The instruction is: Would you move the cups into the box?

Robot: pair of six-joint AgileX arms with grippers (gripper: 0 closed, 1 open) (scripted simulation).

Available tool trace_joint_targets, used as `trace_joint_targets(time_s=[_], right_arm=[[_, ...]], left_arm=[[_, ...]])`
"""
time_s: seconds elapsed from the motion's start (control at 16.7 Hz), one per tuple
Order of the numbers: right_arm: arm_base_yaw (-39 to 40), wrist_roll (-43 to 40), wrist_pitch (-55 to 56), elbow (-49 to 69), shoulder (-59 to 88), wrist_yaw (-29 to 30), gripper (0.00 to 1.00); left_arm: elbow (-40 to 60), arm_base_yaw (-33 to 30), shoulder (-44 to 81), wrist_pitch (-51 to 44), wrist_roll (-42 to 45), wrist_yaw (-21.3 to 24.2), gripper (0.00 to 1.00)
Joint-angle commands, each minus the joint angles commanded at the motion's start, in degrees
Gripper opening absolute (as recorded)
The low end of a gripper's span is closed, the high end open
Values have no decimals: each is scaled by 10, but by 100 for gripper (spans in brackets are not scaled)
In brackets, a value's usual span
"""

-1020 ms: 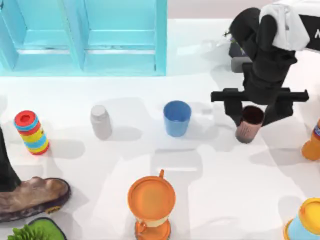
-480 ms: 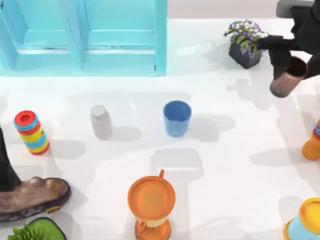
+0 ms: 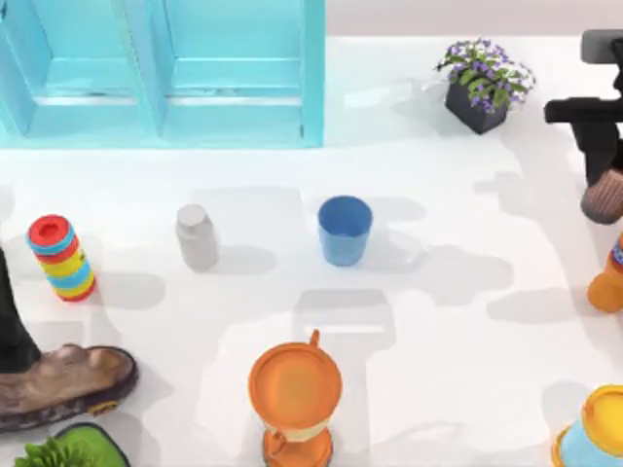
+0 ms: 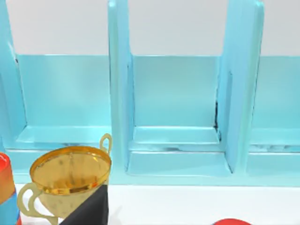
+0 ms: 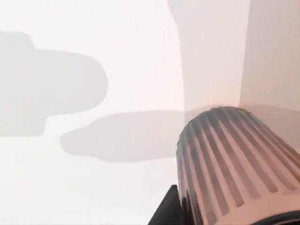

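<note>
One brown cup (image 3: 605,197) grasped in right gripper (image 3: 602,185) fingers, base down, blue cup (image 3: 345,230) upright mid-table

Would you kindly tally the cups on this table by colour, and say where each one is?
Light blue cup: 1, standing at the table's middle.
Reddish-brown cup: 1, held up by the right gripper at the table's right edge.
Total: 2 cups.

The reddish-brown cup (image 5: 234,164) shows a ribbed, matt wall. The blue cup (image 3: 345,230) looks smooth, plain plastic. The table (image 3: 438,321) reads matt white, the box (image 4: 178,122) glossy turquoise, and the gold trophy cup (image 4: 70,176) shiny metal.
</note>
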Motion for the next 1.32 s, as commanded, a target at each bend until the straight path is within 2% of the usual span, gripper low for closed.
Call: trace_joint_targets(time_s=[0.18, 0.3, 0.66, 0.96, 1.14, 1.32], right_arm=[[-1, -7, 8, 5, -2, -8, 0], [-25, -39, 29, 10, -22, -25, 0], [-209, -222, 64, -73, -156, -40, 0], [-368, -374, 12, -198, -255, -16, 0], [-417, -423, -20, -243, -291, 2, 0], [-422, -428, -24, -249, -295, 5, 0]], left_arm=[[0, 0, 0, 0, 0, 0, 100], [0, 0, 0, 0, 0, 0, 100], [0, 0, 0, 0, 0, 0, 100], [0, 0, 0, 0, 0, 0, 100], [0, 0, 0, 0, 0, 0, 100], [0, 0, 0, 0, 0, 0, 100]])
